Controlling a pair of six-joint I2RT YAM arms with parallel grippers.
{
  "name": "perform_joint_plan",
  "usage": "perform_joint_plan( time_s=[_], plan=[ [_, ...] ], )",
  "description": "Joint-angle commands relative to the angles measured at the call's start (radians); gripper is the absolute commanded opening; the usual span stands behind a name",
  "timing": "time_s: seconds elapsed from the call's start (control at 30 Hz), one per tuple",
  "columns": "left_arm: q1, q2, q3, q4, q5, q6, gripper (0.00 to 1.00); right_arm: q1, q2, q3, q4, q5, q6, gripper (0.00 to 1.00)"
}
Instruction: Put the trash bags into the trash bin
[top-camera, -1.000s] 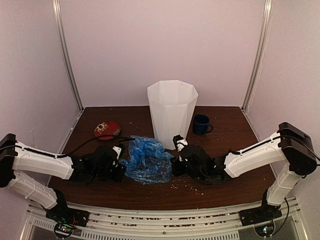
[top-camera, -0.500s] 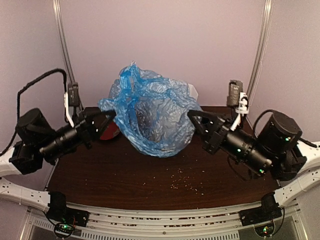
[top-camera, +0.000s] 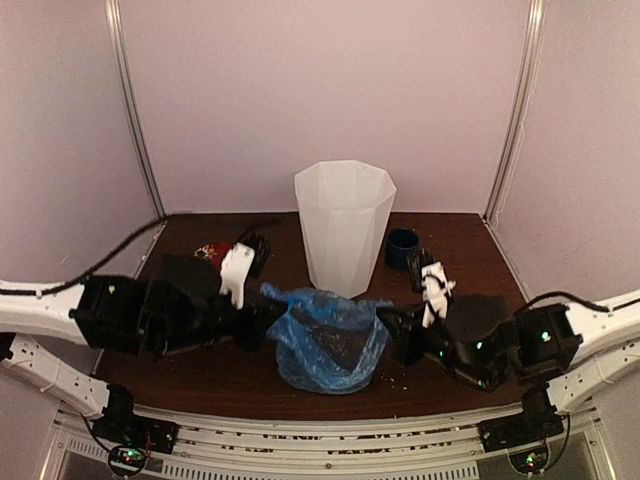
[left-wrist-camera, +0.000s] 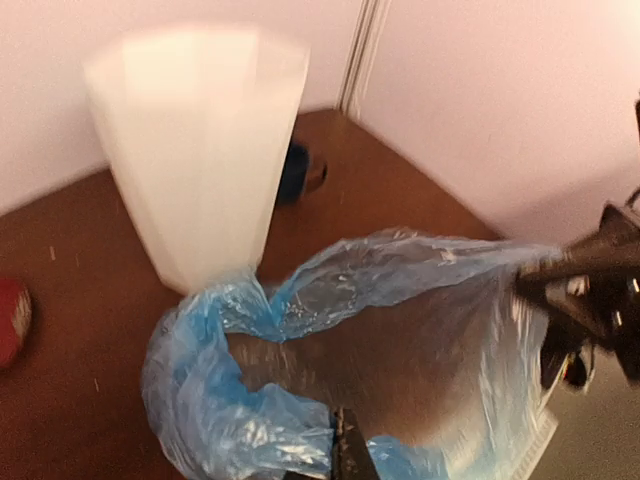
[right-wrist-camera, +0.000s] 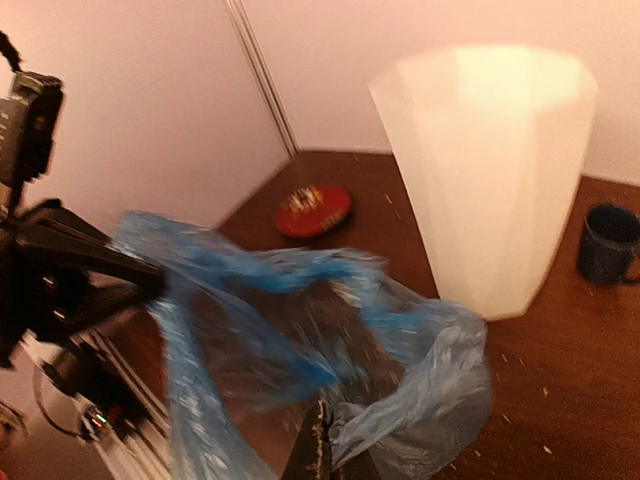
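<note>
In front of the faceted bin (top-camera: 344, 225), a glossy blue bag (top-camera: 330, 345) gapes.
Your left gripper (top-camera: 272, 316) and right gripper (top-camera: 389, 323) clamp its wrinkly rim.

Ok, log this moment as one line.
left gripper: shut on trash bag | right gripper: shut on trash bag | trash bag: stretched open between grippers, outside trash bin | trash bin: upright

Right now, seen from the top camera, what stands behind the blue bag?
Behind the trash bag stands the white trash bin, upright, with a dark blue mug to its right. The table under the bag shows through it.
</note>
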Motion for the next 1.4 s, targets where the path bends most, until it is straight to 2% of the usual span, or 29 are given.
perform_joint_plan(
  time_s=[0.0,0.07,0.1,0.13,0.2,0.3,0.37,0.4,0.47,0.63,0.73,0.87,0.93,1.0,1.07,1.1,1.17,1.27,1.37],
  plan=[
    [-0.049,0.190,0.671,-0.123,-0.161,0.333,0.00,0.070,0.034,0.504,-0.054,0.136,-0.337,0.00],
    [-0.120,0.244,0.845,-0.123,-0.163,0.396,0.00,0.158,0.004,0.580,0.034,0.165,-0.469,0.00],
    [-0.175,0.248,0.865,-0.117,-0.168,0.424,0.00,0.201,-0.028,0.568,0.064,0.181,-0.506,0.00],
    [-0.229,0.230,0.818,-0.074,-0.173,0.442,0.00,0.236,-0.079,0.529,0.074,0.192,-0.514,0.00],
    [-0.290,0.177,0.576,0.001,-0.161,0.401,0.00,0.266,-0.192,0.317,0.066,0.235,-0.431,0.00],
    [-0.293,0.148,0.073,0.095,-0.124,0.166,0.00,0.265,-0.303,-0.114,0.018,0.301,-0.141,0.00],
    [-0.293,0.168,-0.195,0.213,-0.079,0.008,0.00,0.265,-0.321,-0.320,0.002,0.286,0.068,0.00],
    [-0.293,0.179,-0.314,0.276,-0.061,-0.036,0.00,0.264,-0.328,-0.384,0.025,0.265,0.113,0.00],
    [-0.294,0.195,-0.394,0.342,-0.054,-0.094,0.00,0.264,-0.340,-0.461,0.071,0.243,0.156,0.00],
    [-0.297,0.206,-0.338,0.292,-0.133,-0.101,0.00,0.264,-0.377,-0.461,0.057,0.267,0.140,0.00],
    [-0.292,0.191,-0.236,0.224,-0.211,-0.025,0.00,0.264,-0.403,-0.408,0.042,0.324,0.065,0.00],
    [-0.191,0.171,0.064,0.066,-0.297,0.158,0.00,0.230,-0.405,-0.141,0.075,0.459,-0.203,0.00],
    [-0.149,0.167,0.251,0.053,-0.324,0.260,0.00,0.225,-0.388,0.001,0.203,0.474,-0.414,0.00],
    [-0.157,0.176,0.431,0.071,-0.292,0.351,0.00,0.225,-0.369,0.149,0.231,0.341,-0.507,0.00],
    [-0.227,0.183,0.561,0.127,-0.242,0.440,0.00,0.228,-0.359,0.257,0.196,0.233,-0.512,0.00],
    [-0.276,0.186,0.571,0.150,-0.255,0.487,0.00,0.230,-0.362,0.274,0.175,0.215,-0.497,0.00],
    [-0.323,0.193,0.517,0.111,-0.289,0.454,0.00,0.230,-0.386,0.217,0.139,0.229,-0.450,0.00],
    [-0.326,0.187,0.184,0.110,-0.206,0.250,0.00,0.229,-0.415,-0.039,0.103,0.228,-0.345,0.00],
    [-0.336,0.246,-0.120,0.190,-0.088,-0.002,0.00,0.230,-0.365,-0.293,0.052,0.169,-0.138,0.00]
  ],
)
